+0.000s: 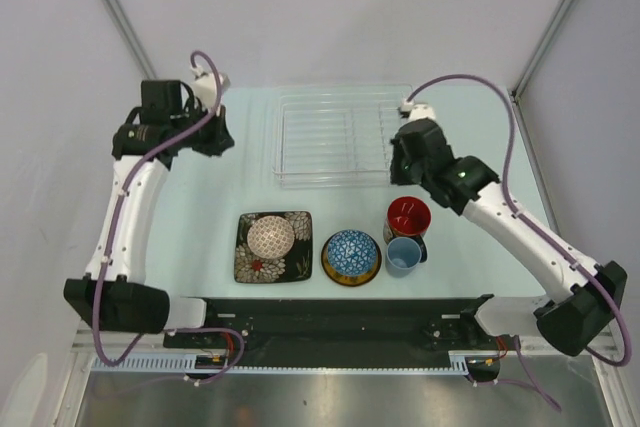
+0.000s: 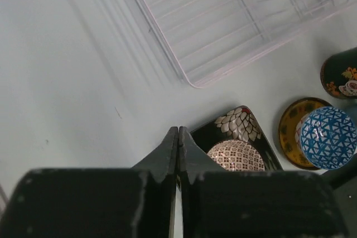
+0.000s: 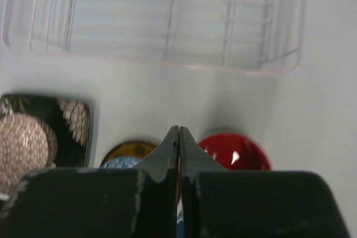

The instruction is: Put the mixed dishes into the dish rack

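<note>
A clear, ribbed, rectangular dish rack (image 1: pixel 340 137) lies between the left gripper (image 2: pixel 178 133) and right gripper (image 3: pixel 179 132), both fully closed and empty. A red-inside cup (image 1: pixel 408 215) stands near the rack's right corner.

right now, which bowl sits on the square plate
The pinkish-white bowl: it rests on the black square plate, while the blue bowl sits on the round yellow plate.

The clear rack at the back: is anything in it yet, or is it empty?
Empty: the dish rack shows only its bare ribs in every view.
</note>
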Robot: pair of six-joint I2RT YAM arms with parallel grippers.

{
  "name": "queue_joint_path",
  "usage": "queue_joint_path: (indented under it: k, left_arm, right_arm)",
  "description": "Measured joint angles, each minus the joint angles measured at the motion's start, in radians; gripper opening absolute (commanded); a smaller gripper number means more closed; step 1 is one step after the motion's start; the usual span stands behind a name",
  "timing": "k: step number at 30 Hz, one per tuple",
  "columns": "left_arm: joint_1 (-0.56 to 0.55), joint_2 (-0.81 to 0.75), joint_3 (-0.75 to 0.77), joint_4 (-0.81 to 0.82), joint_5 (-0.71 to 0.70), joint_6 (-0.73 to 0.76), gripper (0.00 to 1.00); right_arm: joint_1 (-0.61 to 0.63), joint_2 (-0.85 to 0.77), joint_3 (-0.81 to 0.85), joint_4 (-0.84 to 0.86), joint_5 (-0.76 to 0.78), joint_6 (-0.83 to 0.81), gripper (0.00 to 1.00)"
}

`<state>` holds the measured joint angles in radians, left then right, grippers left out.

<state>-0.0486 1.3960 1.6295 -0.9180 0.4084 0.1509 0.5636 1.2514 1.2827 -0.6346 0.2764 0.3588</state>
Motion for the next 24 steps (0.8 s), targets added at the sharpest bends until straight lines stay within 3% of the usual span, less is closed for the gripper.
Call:
queue_joint_path:
  k: [1,2,3,4,6,9,17,24]
  left_arm:
    - [-0.005,-0.036,-0.063,0.005,-0.005,0.035,0.0]
    - [-0.009,-0.075,-0.124,0.004,-0.01,0.066,0.08]
    - [-0.011,-0.109,-0.18,-0.002,-0.014,0.096,0.33]
    - [-0.013,-0.146,-0.243,-0.002,-0.017,0.124,0.85]
    - [-0.013,-0.196,-0.331,-0.001,-0.024,0.178,0.9]
    - [-0.013,-0.248,-0.442,0.009,-0.029,0.211,0.98]
    - [-0.013,-0.284,-0.579,0.048,-0.032,0.243,0.95]
    - [-0.013,-0.283,-0.603,0.096,-0.039,0.243,0.94]
  right_arm:
    - [0.043,0.012,-0.006,-0.017,0.005,-0.001,0.02]
    - [0.082,0.026,-0.01,-0.038,0.006,0.001,0.17]
    - [0.107,0.037,-0.013,-0.059,0.008,0.002,0.37]
    - [0.121,0.05,-0.015,-0.076,0.008,-0.003,0.57]
    - [0.145,0.069,-0.017,-0.095,0.008,-0.001,0.75]
    - [0.202,0.105,-0.017,-0.101,0.006,-0.042,0.83]
    - [0.264,0.257,-0.019,-0.09,-0.148,-0.076,0.71]
    - [0.281,0.314,-0.051,-0.097,-0.219,-0.075,0.7]
